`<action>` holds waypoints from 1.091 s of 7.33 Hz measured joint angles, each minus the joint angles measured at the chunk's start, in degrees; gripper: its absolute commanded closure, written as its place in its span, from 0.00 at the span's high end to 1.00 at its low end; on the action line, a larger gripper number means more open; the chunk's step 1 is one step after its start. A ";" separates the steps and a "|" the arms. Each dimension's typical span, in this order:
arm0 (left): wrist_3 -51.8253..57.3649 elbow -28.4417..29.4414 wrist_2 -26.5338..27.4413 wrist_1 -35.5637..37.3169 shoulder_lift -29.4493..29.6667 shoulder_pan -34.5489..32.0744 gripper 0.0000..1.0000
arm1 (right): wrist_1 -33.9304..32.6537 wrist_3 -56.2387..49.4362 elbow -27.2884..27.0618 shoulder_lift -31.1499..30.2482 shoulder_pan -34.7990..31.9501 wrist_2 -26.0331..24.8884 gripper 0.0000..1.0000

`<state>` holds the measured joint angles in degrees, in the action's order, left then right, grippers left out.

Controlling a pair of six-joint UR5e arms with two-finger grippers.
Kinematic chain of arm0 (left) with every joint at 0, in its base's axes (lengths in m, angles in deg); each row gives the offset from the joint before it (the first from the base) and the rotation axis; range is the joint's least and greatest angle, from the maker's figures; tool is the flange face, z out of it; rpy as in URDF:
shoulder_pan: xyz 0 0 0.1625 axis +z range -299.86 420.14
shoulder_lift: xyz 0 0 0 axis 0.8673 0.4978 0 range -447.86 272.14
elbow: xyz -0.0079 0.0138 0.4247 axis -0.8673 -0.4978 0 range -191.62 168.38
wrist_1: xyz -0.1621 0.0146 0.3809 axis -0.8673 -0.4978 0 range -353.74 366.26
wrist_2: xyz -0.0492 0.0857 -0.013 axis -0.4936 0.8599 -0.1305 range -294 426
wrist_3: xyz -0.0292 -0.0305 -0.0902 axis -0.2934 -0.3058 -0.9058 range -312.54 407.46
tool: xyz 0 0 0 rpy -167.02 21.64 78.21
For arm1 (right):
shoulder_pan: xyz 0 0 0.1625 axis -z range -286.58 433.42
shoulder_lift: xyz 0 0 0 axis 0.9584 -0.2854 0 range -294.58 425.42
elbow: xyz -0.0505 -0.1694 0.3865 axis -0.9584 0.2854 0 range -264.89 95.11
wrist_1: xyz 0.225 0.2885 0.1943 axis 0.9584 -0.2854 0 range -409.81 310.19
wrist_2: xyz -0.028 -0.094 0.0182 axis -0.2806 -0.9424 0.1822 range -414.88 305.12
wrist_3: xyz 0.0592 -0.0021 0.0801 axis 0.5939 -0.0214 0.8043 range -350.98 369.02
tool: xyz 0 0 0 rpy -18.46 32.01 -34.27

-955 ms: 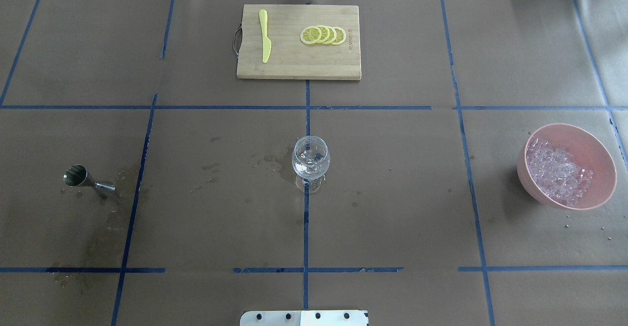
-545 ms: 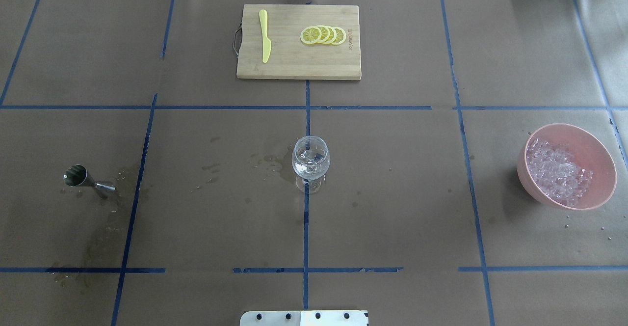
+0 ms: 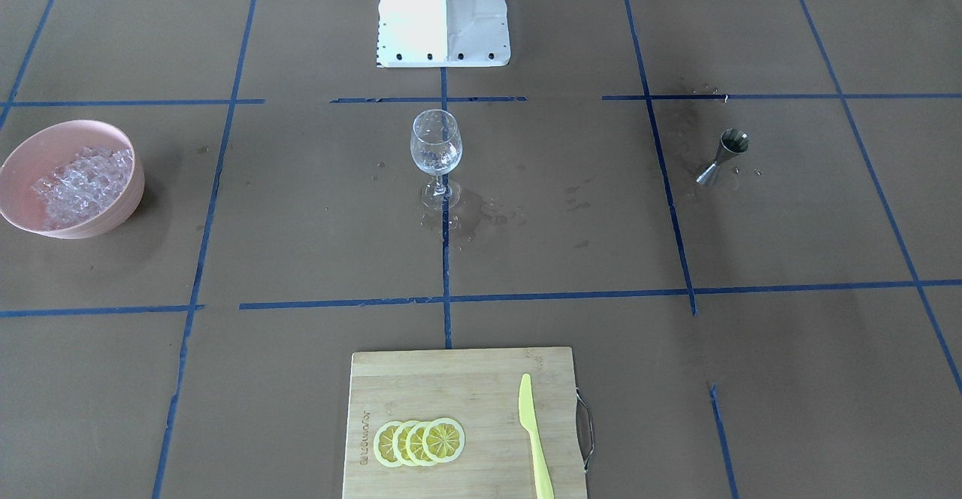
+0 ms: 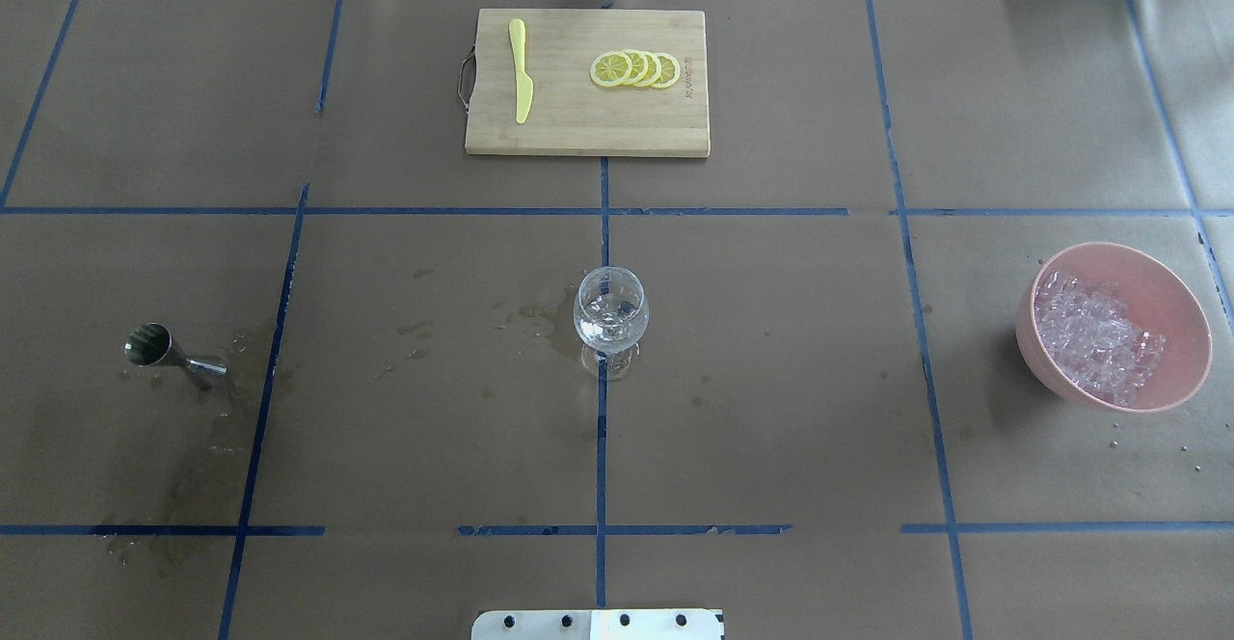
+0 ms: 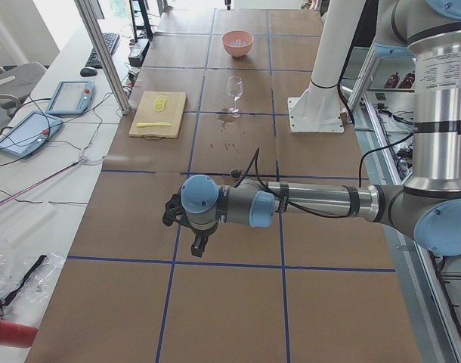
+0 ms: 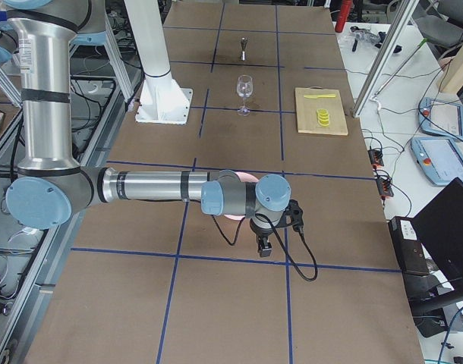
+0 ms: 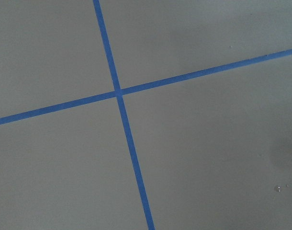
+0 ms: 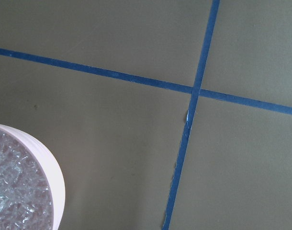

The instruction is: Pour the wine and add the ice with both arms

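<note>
A clear wine glass (image 4: 610,317) (image 3: 436,149) stands upright at the table's middle, something clear glinting in its bowl. The ice (image 4: 1094,336) (image 3: 79,183) (image 8: 12,191) fills a pink bowl (image 4: 1171,283) (image 3: 124,198) on the right side. The wine is out of view. My left gripper (image 5: 199,243) shows only in the exterior left view, hanging over bare paper far from the glass; I cannot tell if it is open. My right gripper (image 6: 264,246) shows only in the exterior right view, just beside the bowl; its state cannot be told either.
A steel jigger (image 4: 159,351) (image 3: 725,155) stands on the left side among wet stains. At the far edge lies a wooden cutting board (image 4: 578,129) with lemon slices (image 4: 634,69) and a yellow knife (image 4: 521,71). The white robot base (image 3: 443,10) sits at the near edge.
</note>
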<state>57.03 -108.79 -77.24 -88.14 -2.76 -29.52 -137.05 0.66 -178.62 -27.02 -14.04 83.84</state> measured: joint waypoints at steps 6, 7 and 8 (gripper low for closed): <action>-11.40 -0.51 -0.11 -6.10 0.34 0.62 1.00 | 5.13 6.75 -2.93 -0.52 1.82 0.23 1.00; -11.97 -0.67 -0.11 -6.43 0.38 0.95 1.00 | 5.14 7.40 -3.33 -0.64 1.92 0.25 1.00; -13.71 -0.80 -0.03 -7.47 0.39 1.79 1.00 | 5.14 7.73 -3.75 -0.80 2.17 0.29 1.00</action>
<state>43.32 -109.59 -77.27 -95.60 -2.36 -27.73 -131.90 8.39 -182.37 -27.81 -11.88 84.13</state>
